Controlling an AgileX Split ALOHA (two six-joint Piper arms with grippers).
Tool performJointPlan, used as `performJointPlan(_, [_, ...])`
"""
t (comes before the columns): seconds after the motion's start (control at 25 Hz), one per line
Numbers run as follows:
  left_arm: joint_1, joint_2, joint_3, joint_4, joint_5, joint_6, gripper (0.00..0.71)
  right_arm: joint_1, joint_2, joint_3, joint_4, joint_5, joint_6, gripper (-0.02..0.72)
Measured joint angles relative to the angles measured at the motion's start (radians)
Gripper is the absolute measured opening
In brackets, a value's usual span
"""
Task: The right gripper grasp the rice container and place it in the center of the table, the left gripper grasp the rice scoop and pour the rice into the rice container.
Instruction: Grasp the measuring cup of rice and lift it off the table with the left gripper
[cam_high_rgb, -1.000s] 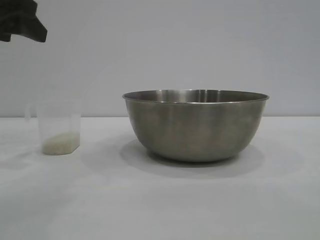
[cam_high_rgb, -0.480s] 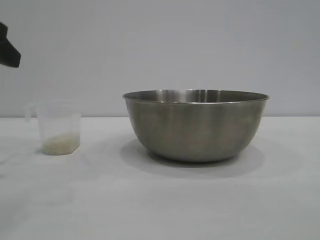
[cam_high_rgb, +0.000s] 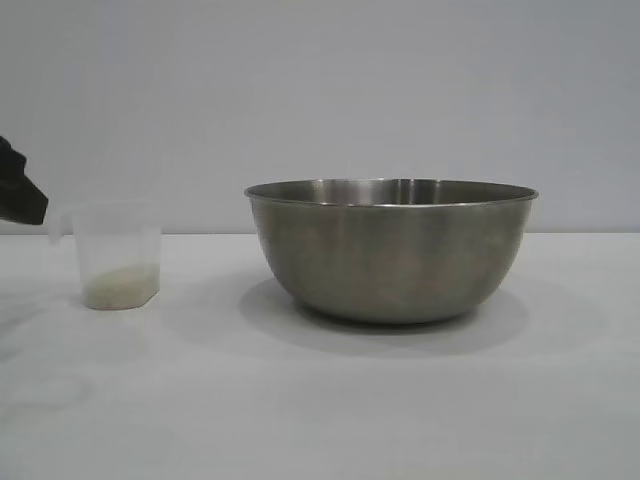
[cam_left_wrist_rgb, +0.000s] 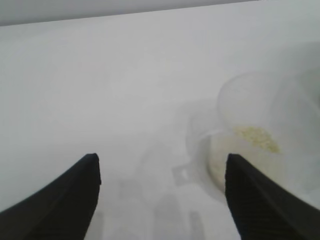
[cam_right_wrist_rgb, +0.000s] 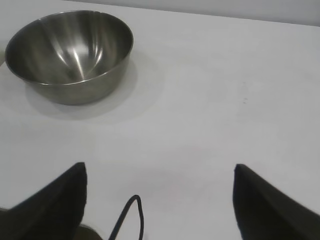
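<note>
The rice scoop (cam_high_rgb: 118, 255), a small frosted plastic measuring cup, is standing upright on the white table (cam_high_rgb: 330, 410) at the left of the exterior view, well apart from the bowl. A shallow layer of off-white rice (cam_high_rgb: 122, 286) is lying in its bottom. Its side handle is pointing away from the bowl, toward the left edge of that view.

The left gripper (cam_high_rgb: 20, 197) is showing only as a black tip at that left edge, hanging just beside the scoop's handle at about rim height; whether it is touching the handle cannot be told. In the left wrist view its two pointed fingers (cam_left_wrist_rgb: 70, 195) are standing wide apart with nothing between them but bare tabletop, and the scoop (cam_left_wrist_rgb: 250, 150) with its rice (cam_left_wrist_rgb: 257, 138) is sitting ahead of them, off toward one finger rather than in the gap.

The rice container (cam_high_rgb: 391, 250), a large brushed stainless-steel mixing bowl with a thin rolled rim, is resting upright near the middle of the table, casting a soft shadow around its base. From the right wrist view the bowl (cam_right_wrist_rgb: 70, 55) is looking empty inside.

The right gripper (cam_right_wrist_rgb: 160, 200) is hovering well back from the bowl, its fingers spread wide and gripping nothing, with a black cable (cam_right_wrist_rgb: 127, 220) looping between them.
</note>
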Motion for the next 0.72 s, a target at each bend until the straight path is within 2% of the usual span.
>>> performJointPlan(0.32, [0.000, 0.093, 0.000, 0.008, -0.008, 0.000, 0.493, 0.000, 0.000, 0.000, -0.002, 0.000, 0.000, 0.538])
performJointPlan(0.72, [0.000, 0.102, -0.026, 0.007, -0.009, 0.000, 0.493, 0.000, 0.000, 0.000, -0.004, 0.000, 0.002, 0.538])
